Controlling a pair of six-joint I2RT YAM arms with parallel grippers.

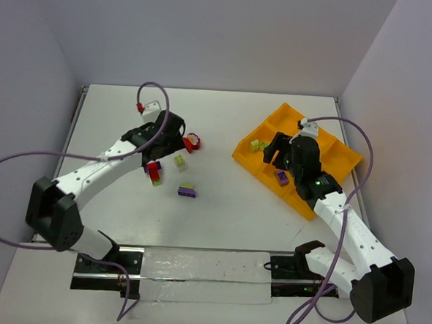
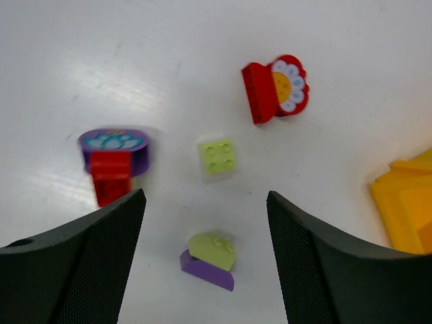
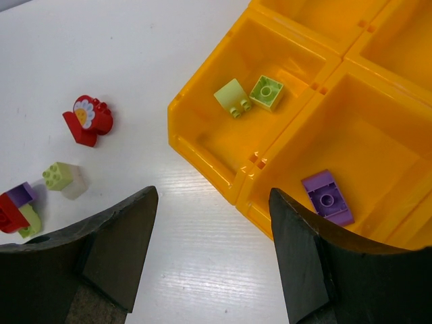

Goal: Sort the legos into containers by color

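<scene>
Left jaws: found apart, nothing gripped; held above the table (image 1: pixel 219 228), over the loose legos (image 1: pixel 180 161).
Below left jaws: a yellow-green-on-purple clump (image 2: pixel 210 260) is seen nearest, lying on the table.
Further out: one pale yellow-green brick (image 2: pixel 217 157) is noted, then a red flower-printed brick (image 2: pixel 275 91) beyond it. A purple-and-red clump (image 2: pixel 113 162) is noted off to one side. All four are lying apart from one another.
Right jaws: found apart, nothing gripped; held over the orange-yellow tray (image 3: pixel 202 138).
Corner compartment: two yellow-green bricks (image 3: pixel 267 92) are contained, just beside each other.
Adjoining compartment: one purple brick (image 3: pixel 327 197) is contained, alone.
Remaining compartments: partly hidden by the right arm in the top view; contents cannot be told.
</scene>
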